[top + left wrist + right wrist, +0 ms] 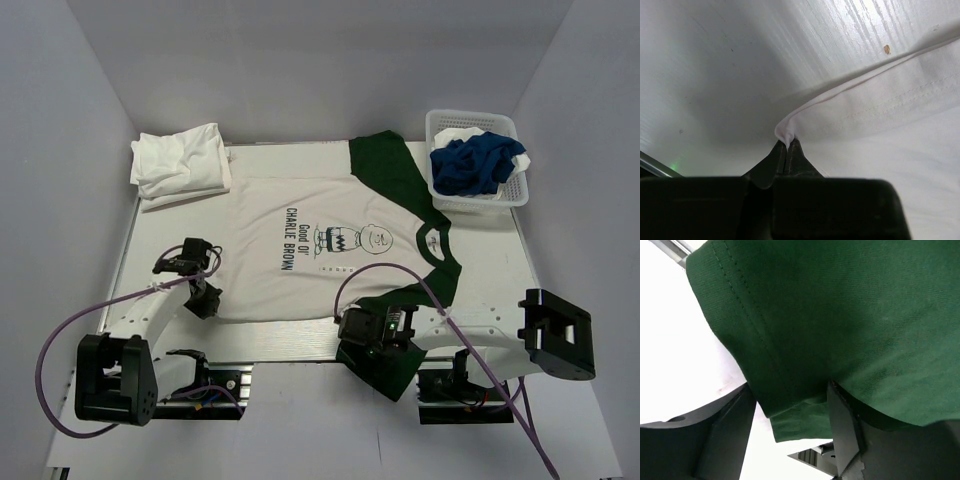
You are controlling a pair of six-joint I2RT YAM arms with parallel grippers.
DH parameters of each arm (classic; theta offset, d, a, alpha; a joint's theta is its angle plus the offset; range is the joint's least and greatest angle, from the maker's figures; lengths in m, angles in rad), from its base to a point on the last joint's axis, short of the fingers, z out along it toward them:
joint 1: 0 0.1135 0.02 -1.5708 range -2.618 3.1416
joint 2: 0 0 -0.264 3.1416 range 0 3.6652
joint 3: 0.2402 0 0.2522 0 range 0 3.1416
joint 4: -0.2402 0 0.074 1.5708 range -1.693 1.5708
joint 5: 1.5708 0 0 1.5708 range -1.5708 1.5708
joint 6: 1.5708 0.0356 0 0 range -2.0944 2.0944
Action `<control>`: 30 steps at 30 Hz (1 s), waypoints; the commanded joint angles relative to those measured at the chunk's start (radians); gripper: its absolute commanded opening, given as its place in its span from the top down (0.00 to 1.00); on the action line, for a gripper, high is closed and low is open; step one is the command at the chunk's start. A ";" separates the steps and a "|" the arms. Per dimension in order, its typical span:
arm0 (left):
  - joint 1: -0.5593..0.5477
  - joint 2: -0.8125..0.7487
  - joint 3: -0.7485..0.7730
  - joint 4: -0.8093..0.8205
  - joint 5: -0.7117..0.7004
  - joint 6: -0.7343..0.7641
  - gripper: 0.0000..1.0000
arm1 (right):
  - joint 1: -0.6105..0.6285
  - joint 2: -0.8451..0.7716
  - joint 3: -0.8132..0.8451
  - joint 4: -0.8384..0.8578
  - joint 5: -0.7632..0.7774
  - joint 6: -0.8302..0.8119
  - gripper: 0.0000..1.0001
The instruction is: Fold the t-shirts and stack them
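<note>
Basket [480, 200], 2 o'clock: blue t-shirt [470, 165].
Shirt [290, 275] reads "Good Ol' CHARLIE BROWN"; left fingers [796, 152] pinch hem, right fingers [842, 425] spread.

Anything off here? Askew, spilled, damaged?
No damage or spill. Two oddities: the near green sleeve of the Charlie Brown t-shirt hangs past the table's near edge, between the open fingers of the right gripper. The blue t-shirt is heaped above the basket's rim.

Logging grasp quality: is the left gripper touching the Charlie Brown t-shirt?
Touching. The left wrist view shows the left gripper shut on a pinched corner of the hem of the Charlie Brown t-shirt.
</note>
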 commanded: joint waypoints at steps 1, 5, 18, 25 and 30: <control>0.007 -0.042 -0.006 -0.030 0.003 -0.010 1.00 | 0.009 0.016 -0.041 0.070 -0.029 0.043 0.39; 0.007 -0.042 0.006 -0.039 0.012 -0.010 1.00 | 0.007 0.015 -0.053 0.087 -0.033 0.040 0.84; -0.002 -0.135 -0.002 -0.015 0.049 -0.029 1.00 | -0.122 -0.044 0.154 -0.148 0.440 0.114 1.00; -0.002 0.071 0.124 0.070 0.072 -0.020 1.00 | -0.342 -0.131 0.203 -0.047 0.474 -0.070 1.00; -0.002 0.248 0.287 0.082 0.086 -0.009 1.00 | -0.487 -0.065 0.290 0.045 0.486 -0.264 1.00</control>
